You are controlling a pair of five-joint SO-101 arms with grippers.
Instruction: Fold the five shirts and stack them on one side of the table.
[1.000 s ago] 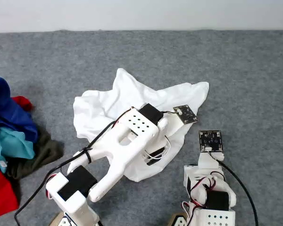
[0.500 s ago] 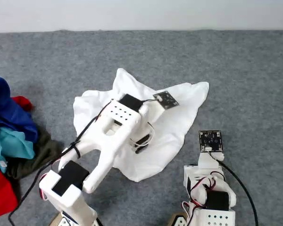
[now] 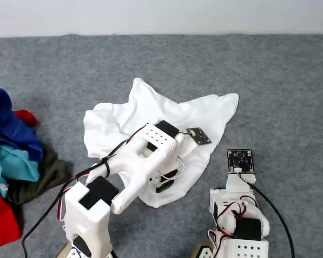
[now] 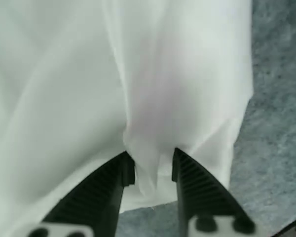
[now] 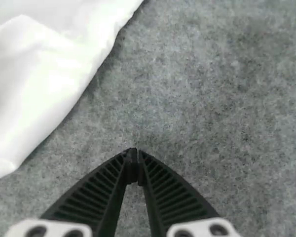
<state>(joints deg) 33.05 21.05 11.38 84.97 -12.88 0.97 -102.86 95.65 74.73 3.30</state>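
While the right gripper (image 5: 133, 158) hung pressed shut and empty over bare counter (image 3: 285, 80), the left gripper (image 4: 149, 162) stood part open around a fold of the white shirt (image 3: 151, 107), crumpled mid-counter, and the coloured shirts (image 3: 11, 156) lay heaped on the left arm's side, so seemingly none was folded or stacked yet.

We see the white shirt (image 3: 151, 107) as thin, smooth, matt cloth in soft folds. The desk (image 3: 280, 80) has a grey, felt-like cover, fuzzy and dull. The left claw (image 4: 152, 158) and right claw (image 5: 134, 153) are matt black ribbed plastic. The arm shells (image 3: 145, 158) are smooth white plastic with a faint sheen. The coloured shirts (image 3: 11, 156) are soft matt cloth.
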